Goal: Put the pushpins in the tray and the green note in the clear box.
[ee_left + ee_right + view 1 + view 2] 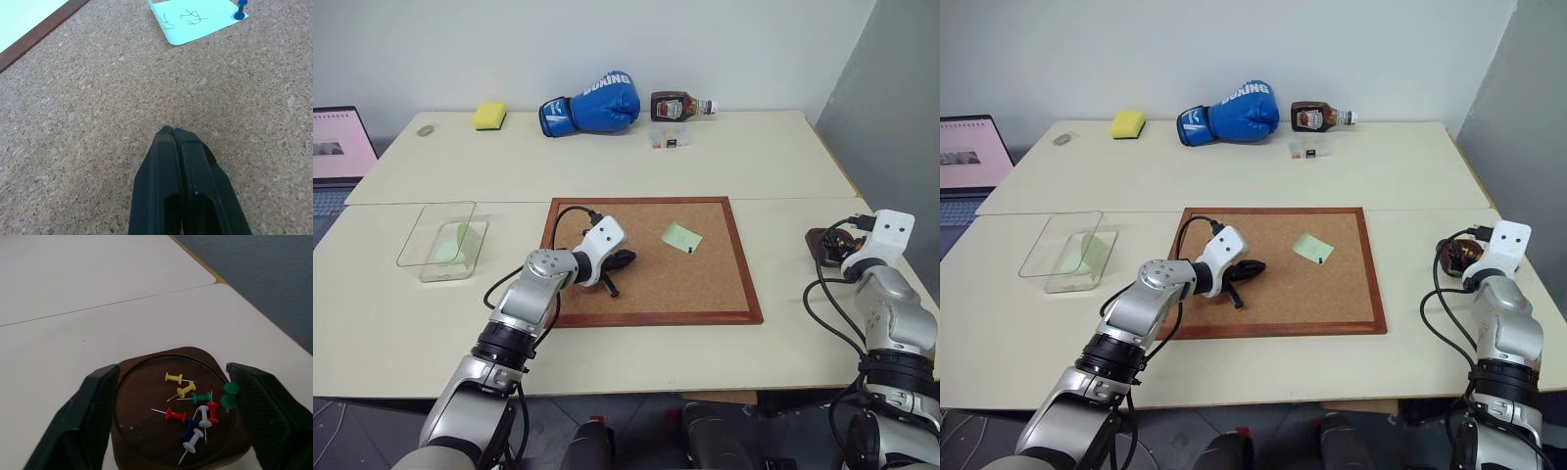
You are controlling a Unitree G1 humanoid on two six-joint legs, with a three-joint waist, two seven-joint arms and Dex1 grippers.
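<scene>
Right wrist view looks down at a slant on the tray (146, 450), where the right gripper (173, 416) hangs with its two fingers spread wide to either side of the dish and nothing between them. Inside lie the pushpins (193, 413): yellow, red, green, white and a blue one, loosely heaped toward three o'clock of the dish. I judge the pin-dropping step at or near its end for this hand.

At the middle of the table, the left gripper (619, 260) rests low over the cork board (724, 299), fingers pressed together on nothing. Toward two o'clock from it lies a green note (681, 236), pinned by a blue pushpin (240, 10) at its corner. To my eye that pin must come out first, and the note then lifts and goes to the clear box (429, 259) at nine o'clock of the board. A pale-green sheet (458, 243) already sits in that box.

Nothing stands between board and box; the note's thinness will make the pick fiddly. At the far edge, around twelve o'clock, lie a yellow sponge (489, 117), a blue boxing glove (592, 104), a sauce bottle (680, 106) and a tiny clear case (668, 137), all well apart from the work. A laptop (337, 152) sits at ten o'clock.
</scene>
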